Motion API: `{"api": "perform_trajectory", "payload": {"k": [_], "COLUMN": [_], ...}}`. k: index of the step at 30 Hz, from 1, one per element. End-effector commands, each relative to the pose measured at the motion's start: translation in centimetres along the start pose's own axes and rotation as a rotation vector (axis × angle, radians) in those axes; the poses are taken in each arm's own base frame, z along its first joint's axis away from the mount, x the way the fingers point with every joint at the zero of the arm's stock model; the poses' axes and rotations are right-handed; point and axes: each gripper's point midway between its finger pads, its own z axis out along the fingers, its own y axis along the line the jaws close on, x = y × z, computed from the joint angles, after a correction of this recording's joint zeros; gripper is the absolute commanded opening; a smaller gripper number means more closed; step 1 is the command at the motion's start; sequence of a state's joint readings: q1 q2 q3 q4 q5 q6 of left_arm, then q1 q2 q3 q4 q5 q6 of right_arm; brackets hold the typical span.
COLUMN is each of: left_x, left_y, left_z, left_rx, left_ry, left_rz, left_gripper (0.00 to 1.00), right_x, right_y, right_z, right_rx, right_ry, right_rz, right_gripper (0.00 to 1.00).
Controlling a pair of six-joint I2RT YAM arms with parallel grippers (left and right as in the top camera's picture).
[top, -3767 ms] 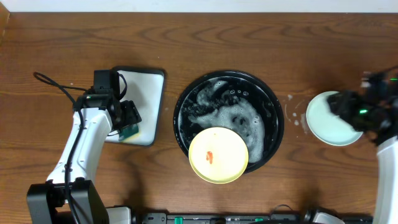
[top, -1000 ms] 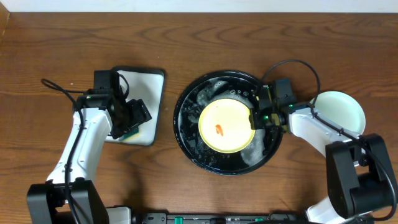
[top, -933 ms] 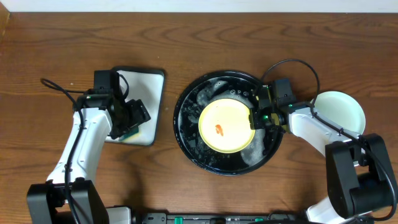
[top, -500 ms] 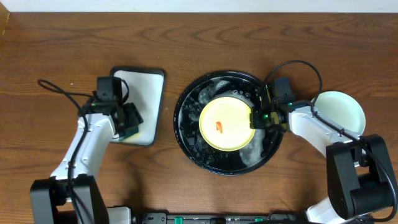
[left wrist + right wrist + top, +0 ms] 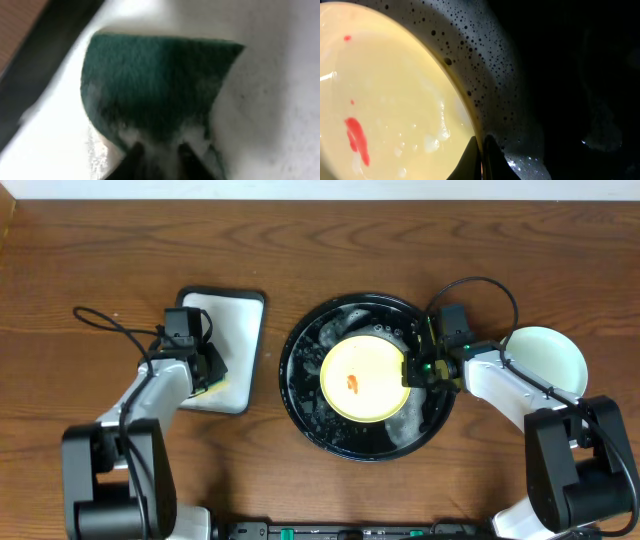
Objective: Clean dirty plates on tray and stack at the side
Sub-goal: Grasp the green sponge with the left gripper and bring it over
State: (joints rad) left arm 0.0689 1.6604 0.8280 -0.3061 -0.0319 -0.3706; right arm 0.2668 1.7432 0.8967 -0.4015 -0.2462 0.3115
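A pale yellow plate (image 5: 362, 380) with a small red mark (image 5: 352, 385) lies in the middle of the round black tray (image 5: 300, 415), among foam. My right gripper (image 5: 407, 372) is shut on the plate's right rim. In the right wrist view the two fingers pinch the rim (image 5: 481, 145), with the yellow plate (image 5: 385, 100) to the left and the wet black tray (image 5: 570, 75) to the right. My left gripper (image 5: 212, 380) is over the white dish (image 5: 235, 320), shut on a green sponge (image 5: 155, 85), which fills the left wrist view.
One pale mint-green plate (image 5: 550, 365) lies on the brown wooden tabletop right of the tray, close behind my right arm. The white black-edged dish stands left of the tray. Cables loop from both arms.
My left gripper has dropped onto the sponge and shut on it. The right gripper has taken hold of the yellow plate, which earlier lay at the tray's front rim and now sits mid-tray.
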Motion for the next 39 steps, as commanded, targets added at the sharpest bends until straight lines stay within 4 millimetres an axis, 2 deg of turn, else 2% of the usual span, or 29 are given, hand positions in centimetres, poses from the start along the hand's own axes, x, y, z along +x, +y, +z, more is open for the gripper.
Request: {"api": "perform_trajectory", "payload": {"k": [1, 6, 14, 16, 19, 25, 27, 29, 31, 39], "left_x": [5.4, 4.4, -0.1, -0.7, -0.7, 0.2, 0.8, 1.9, 2.4, 4.1], "left_y": [0.2, -0.2, -1.7, -1.9, -1.9, -1.9, -3.2, -5.6, -7.0, -15.3], "left_z": [2.8, 1.6, -4.2, -5.3, -5.9, -5.8, -6.0, -6.5, -6.9, -10.6], "left_rx": [0.019, 0.031, 0.086, 0.1, 0.105, 0.098, 0.141, 0.233, 0.26, 0.394], "left_ry": [0.199, 0.179, 0.061, 0.03, 0.021, 0.053, 0.065, 0.096, 0.094, 0.04], "left_rz": [0.002, 0.012, 0.033, 0.032, 0.032, 0.058, 0.104, 0.167, 0.21, 0.35], "left_gripper": [0.08, 0.07, 0.07, 0.07, 0.07, 0.07, 0.07, 0.07, 0.07, 0.07], "right_x": [0.7, 0.7, 0.7, 0.7, 0.7, 0.7, 0.7, 0.7, 0.7, 0.7], "right_y": [-2.1, -2.1, -2.1, -2.1, -2.1, -2.1, -2.1, -2.1, -2.1, -2.1], "right_z": [0.4, 0.4, 0.4, 0.4, 0.4, 0.4, 0.4, 0.4, 0.4, 0.4], "right_rx": [0.106, 0.106, 0.107, 0.107, 0.107, 0.107, 0.107, 0.107, 0.107, 0.107], "right_ry": [0.01, 0.01, 0.01, 0.01, 0.01, 0.009, 0.008, 0.009, 0.008, 0.009], "right_rz": [0.027, 0.032, 0.032, 0.032, 0.032, 0.032, 0.032, 0.032, 0.032, 0.032], "right_gripper": [0.01, 0.01, 0.01, 0.01, 0.01, 0.01, 0.01, 0.01, 0.01, 0.01]}}
